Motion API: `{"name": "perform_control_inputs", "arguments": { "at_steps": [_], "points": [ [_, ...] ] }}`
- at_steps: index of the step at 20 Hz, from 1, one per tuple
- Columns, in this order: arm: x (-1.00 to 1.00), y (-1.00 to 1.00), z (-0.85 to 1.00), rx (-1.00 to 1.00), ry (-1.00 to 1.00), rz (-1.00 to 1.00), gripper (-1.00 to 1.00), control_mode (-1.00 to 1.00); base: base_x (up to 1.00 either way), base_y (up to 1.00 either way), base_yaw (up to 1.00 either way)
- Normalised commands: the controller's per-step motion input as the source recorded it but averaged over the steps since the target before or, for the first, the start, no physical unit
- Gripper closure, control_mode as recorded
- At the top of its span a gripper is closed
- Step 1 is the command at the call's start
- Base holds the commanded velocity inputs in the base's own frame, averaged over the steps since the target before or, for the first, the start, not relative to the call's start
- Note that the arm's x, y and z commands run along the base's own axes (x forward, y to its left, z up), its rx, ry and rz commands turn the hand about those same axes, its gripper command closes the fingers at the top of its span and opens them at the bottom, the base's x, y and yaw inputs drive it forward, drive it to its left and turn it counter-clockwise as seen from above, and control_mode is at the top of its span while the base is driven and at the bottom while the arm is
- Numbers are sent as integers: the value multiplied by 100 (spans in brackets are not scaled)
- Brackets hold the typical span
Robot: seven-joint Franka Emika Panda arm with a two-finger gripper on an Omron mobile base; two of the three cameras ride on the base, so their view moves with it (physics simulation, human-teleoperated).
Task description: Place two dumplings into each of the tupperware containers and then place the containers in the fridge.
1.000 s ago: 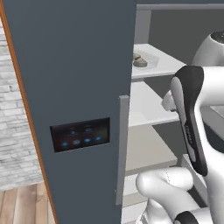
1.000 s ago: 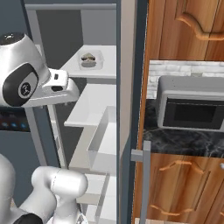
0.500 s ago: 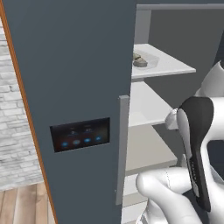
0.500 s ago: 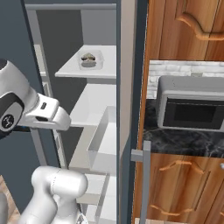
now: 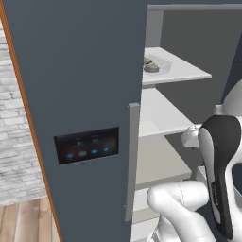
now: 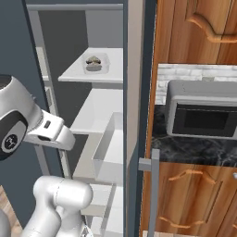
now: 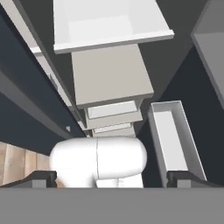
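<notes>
Fridge door (image 5: 80, 94) at left, shut, dark panel (image 5: 87, 144) with blue lights on its face, grey handle (image 5: 132, 160) along its edge. Right of it, the fridge (image 6: 78, 7) interior: white shelves, stacked.

One tupperware container (image 6: 96, 62) sits on the top shelf (image 5: 182, 71), toward the back. Inside it, dumplings (image 6: 93, 60): dark-topped lumps; the count is too small to tell for sure. From the left base view the same container sits just past the door edge.

Handling, as a judgement: the container looks light, thin-walled, a bit slick; the low rim on a long side is the sensible place to grip, kept level so the contents stay put. Dumplings look soft, likely to squash under a hard pinch.

Gripper (image 7: 111, 179): fingers spread wide, nothing between them, tips at either side of the hand view's bottom. The hand looks down at the lower shelves, a door bin (image 7: 175, 140) and the robot's own base. The container lies well apart from the gripper, up on the top shelf.

Further right: wooden cabinets (image 6: 199, 28), microwave (image 6: 201, 113) on a dark worktop (image 6: 194, 152).
</notes>
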Motion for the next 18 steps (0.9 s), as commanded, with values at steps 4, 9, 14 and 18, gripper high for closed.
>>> {"name": "perform_control_inputs", "arguments": {
  "at_steps": [4,9,14,18],
  "points": [
    [0,0,0,0,7,0,-100,-100,0,0,0],
    [-1,0,0,0,9,0,-100,-100,0,0,0],
    [0,0,0,0,0,0,-100,100,-75,23,4],
    [0,0,0,0,0,0,-100,100,-100,17,0]
  ]
}}
